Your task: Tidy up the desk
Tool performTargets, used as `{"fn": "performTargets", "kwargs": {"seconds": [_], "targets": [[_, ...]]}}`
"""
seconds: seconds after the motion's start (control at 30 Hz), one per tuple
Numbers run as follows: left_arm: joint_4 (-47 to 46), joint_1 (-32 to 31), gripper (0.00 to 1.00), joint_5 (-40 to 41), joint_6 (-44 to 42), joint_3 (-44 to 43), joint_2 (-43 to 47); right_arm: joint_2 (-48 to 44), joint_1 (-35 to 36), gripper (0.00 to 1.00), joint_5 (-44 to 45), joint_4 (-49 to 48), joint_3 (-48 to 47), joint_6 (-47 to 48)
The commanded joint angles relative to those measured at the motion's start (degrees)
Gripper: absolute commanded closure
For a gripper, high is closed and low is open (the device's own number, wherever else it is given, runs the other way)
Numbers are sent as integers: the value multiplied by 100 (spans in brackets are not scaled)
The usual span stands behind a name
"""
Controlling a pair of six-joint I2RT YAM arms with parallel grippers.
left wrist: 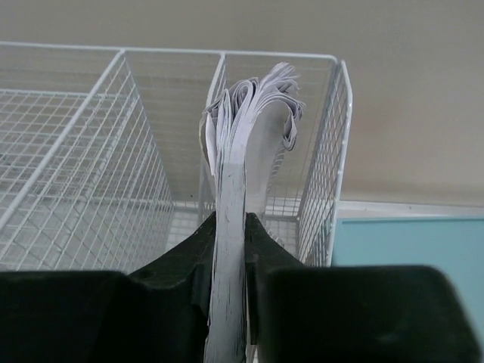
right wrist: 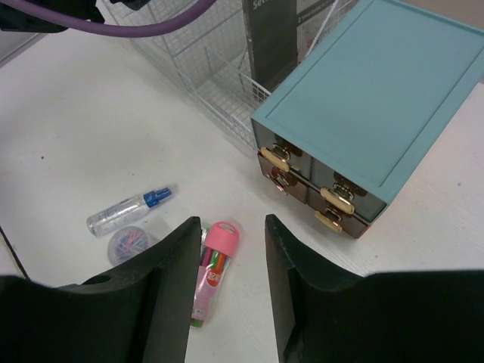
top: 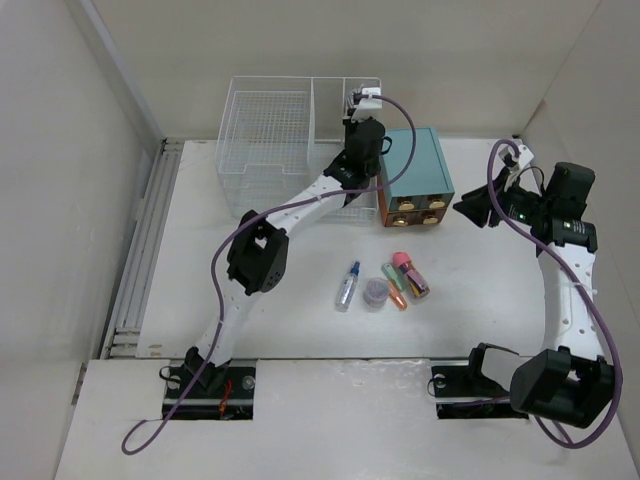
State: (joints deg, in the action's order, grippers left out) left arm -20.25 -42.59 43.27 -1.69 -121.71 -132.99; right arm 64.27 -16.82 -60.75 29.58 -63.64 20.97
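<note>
Two arms rise from the near edge of the desk (top: 480,300), the white tabletop that fills the floor of the walled enclosure, with bare surface running between their bases and the first clutter. At mid-desk a small cluster lies close together: a clear spray bottle (top: 347,285) with a blue cap, a round lidded container (top: 375,293) just beside it, and a pink-capped pen case (top: 410,275) with other markers next to it. Open white surface lies on either side of them, wider on the left towards the rail along the desk's edge. The right gripper (right wrist: 233,227) hangs above the right half of the desk, its jaws spread with nothing between them, the pen case seen through the gap below. Beyond the cluster sits a teal box (top: 415,165) with brown drawers and brass pulls, its left side close against a white wire-mesh basket (top: 265,140) set at the far edge near the back wall. The left gripper (left wrist: 231,227) is pinching an upright sheaf of papers (left wrist: 242,136) at the basket's narrow right-hand compartment, the top edges curling over; whether the lower edge is inside cannot be told.
</note>
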Motion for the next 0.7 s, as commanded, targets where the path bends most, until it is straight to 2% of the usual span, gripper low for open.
{"fn": "performTargets", "kwargs": {"seconds": [0.0, 0.03, 0.1, 0.17, 0.27, 0.33, 0.4, 0.47, 0.57, 0.6, 0.63, 0.67], "targets": [[-621, 31, 84, 24, 169, -81, 414, 15, -32, 54, -218, -14, 0, 161], [-620, 31, 74, 24, 169, -81, 414, 15, -32, 48, -218, 47, 0, 162], [-533, 31, 48, -37, 169, -81, 493, 15, -32, 42, -218, 48, 0, 214], [-472, 31, 40, -38, 169, -19, 720, 15, -32, 31, -218, 118, -52, 214], [-330, -47, 34, -186, 169, -19, 1037, 15, -32, 22, -113, 171, -52, 285], [-260, -205, 28, -240, 169, -19, 1432, -64, -32, 17, 19, 30, 17, 337], [-112, -328, 11, -292, 90, -19, 1792, -257, -32, 14, 352, -180, 96, 337], [257, -583, 8, -153, 90, 102, 2117, -432, -32, 12, 903, -347, 159, 337], [460, -1031, 5, -91, 370, 865, 3215, -1001, 555, 17, 2246, -1014, 552, 390], [408, -1154, 5, -90, 441, 1730, 3566, -1239, 1122, 23, 3670, -1738, 789, 486], [338, -1268, 3, -160, 538, 2226, 4318, -1494, 1476, 39, 4485, -2207, 1078, 574], [285, -1478, 3, -230, 669, 2735, 4699, -1749, 1793, 52, 5189, -2707, 1699, 888]]}}
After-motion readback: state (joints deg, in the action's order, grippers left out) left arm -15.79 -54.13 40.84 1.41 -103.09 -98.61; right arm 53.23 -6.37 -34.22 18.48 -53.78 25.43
